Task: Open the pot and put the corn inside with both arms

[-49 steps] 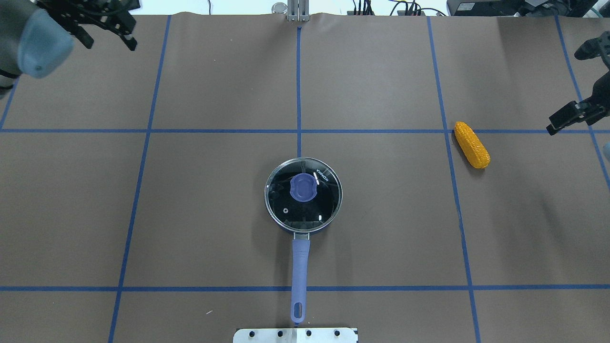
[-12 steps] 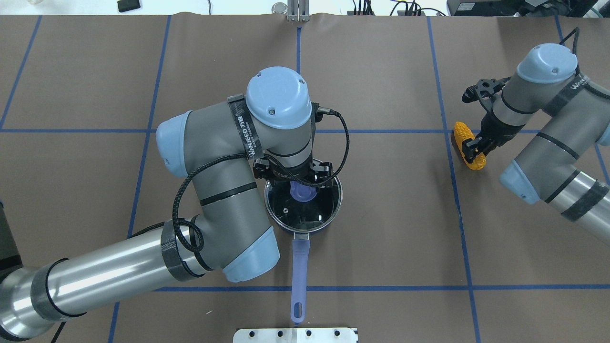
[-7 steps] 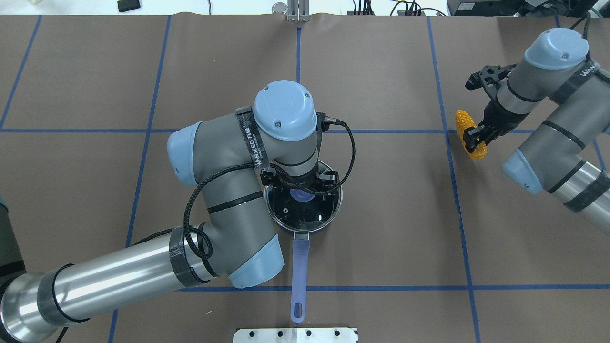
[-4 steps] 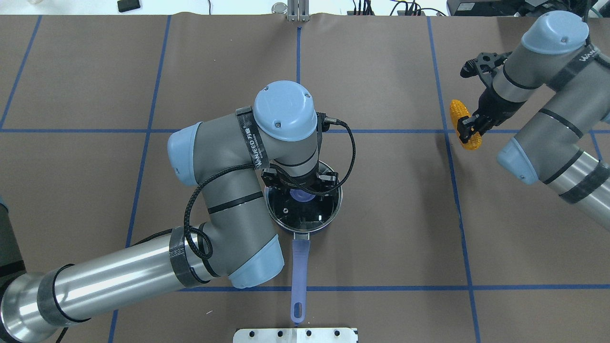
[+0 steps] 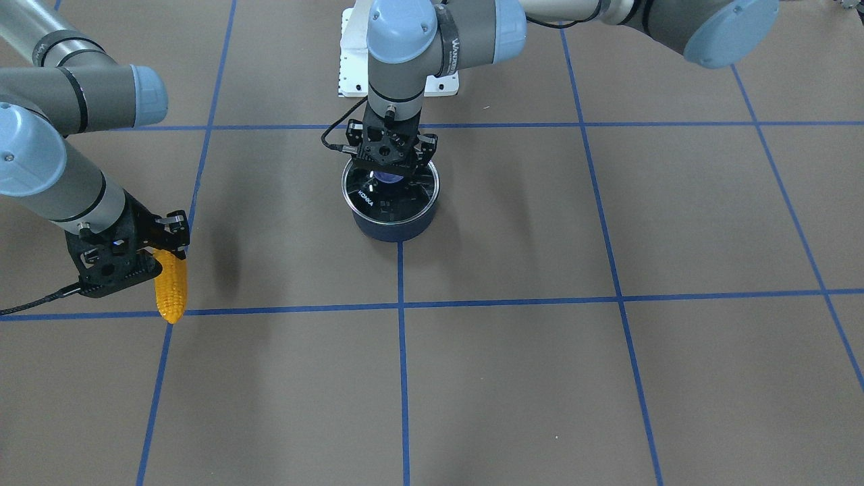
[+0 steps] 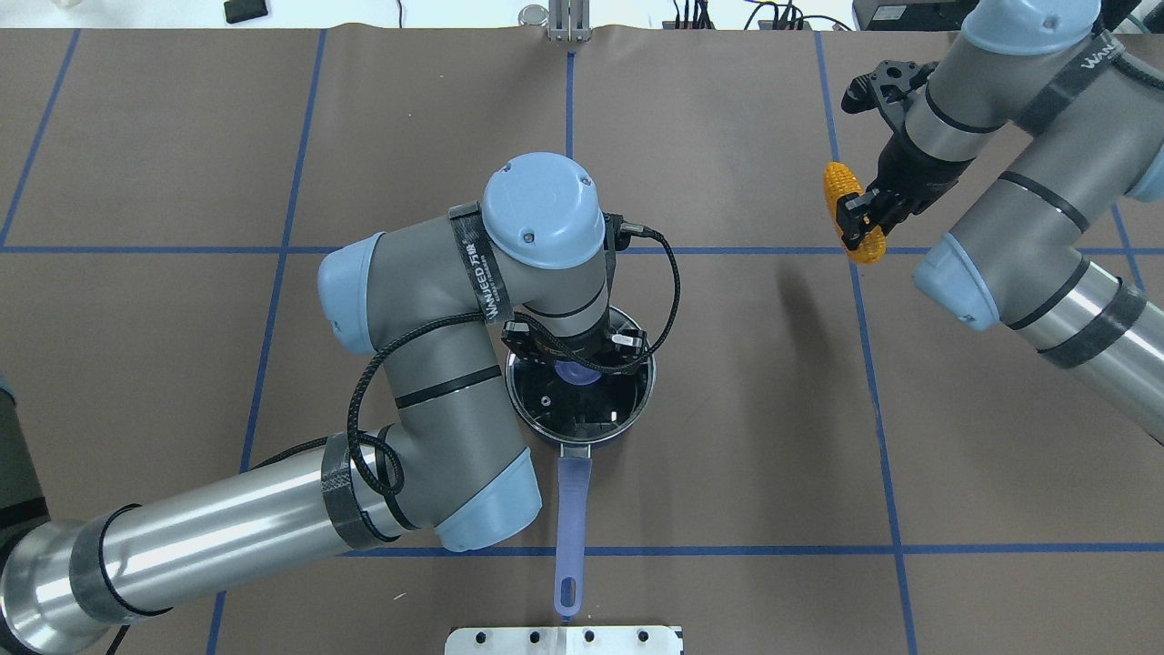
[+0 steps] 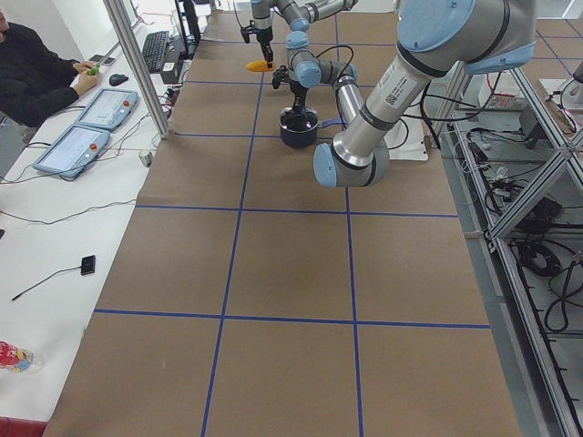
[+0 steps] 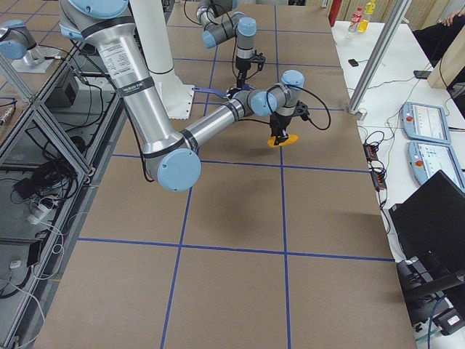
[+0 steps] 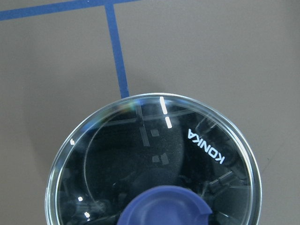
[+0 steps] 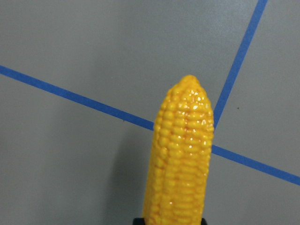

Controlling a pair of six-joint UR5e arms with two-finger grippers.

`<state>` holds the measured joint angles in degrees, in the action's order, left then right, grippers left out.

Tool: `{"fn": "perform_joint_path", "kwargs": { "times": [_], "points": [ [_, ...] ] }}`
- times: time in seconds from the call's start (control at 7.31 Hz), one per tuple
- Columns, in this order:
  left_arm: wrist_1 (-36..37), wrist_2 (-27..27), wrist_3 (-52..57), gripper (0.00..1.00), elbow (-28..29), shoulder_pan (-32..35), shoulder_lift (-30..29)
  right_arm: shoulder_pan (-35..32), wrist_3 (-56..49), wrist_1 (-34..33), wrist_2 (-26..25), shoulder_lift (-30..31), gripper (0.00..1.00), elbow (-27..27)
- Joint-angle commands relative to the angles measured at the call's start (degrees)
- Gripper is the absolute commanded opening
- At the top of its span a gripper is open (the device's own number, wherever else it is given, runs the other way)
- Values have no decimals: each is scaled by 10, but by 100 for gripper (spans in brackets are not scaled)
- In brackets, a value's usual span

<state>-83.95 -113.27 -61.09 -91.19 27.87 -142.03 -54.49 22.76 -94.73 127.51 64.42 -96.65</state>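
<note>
The pot [image 5: 395,229] stands mid-table with its purple-blue handle [image 6: 573,509] pointing at the robot. Its glass lid [image 6: 582,414] is on it and also fills the left wrist view [image 9: 154,159]. My left gripper [image 6: 575,364] comes straight down on the lid's purple knob [image 9: 166,208], with its fingers against the knob's sides. My right gripper [image 6: 859,218] is shut on the corn [image 6: 838,182] and holds it in the air. The cob's tapered end points away from the gripper [image 10: 180,159]. In the front view the corn [image 5: 170,290] hangs over a tape crossing, apart from the pot.
Blue tape lines grid the brown table. A white metal base plate [image 6: 564,639] lies at the near edge, just past the handle's end. The corn's shadow [image 6: 800,309] falls between corn and pot. An operator [image 7: 36,73] and control tablets [image 7: 73,146] are at the side bench.
My right gripper has lifted the corn off the table and carried it up and slightly toward the pot's side. My left arm lowered onto the lid's knob, then stayed still.
</note>
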Motion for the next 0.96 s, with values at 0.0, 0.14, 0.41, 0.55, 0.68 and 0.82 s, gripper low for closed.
{"fn": "perform_joint_path", "kwargs": {
  "times": [0.0,0.14,0.41,0.55,0.68,0.82],
  "points": [
    [3,-4,3,58,-22,10,0,28,47,2,5,-24,26,-14],
    [6,-23,7,58,-31,29,1,52,91,2,3,-52,26,-15],
    [6,-48,32,57,-67,63,44,82,123,3,0,-68,26,-30],
    [6,-49,58,58,-77,83,64,101,144,3,-2,-89,26,-28],
    [7,-55,86,57,-81,105,81,114,155,3,-4,-111,26,-26],
    [7,-76,115,57,-86,131,103,128,168,3,-5,-132,26,-24]
  ]
}}
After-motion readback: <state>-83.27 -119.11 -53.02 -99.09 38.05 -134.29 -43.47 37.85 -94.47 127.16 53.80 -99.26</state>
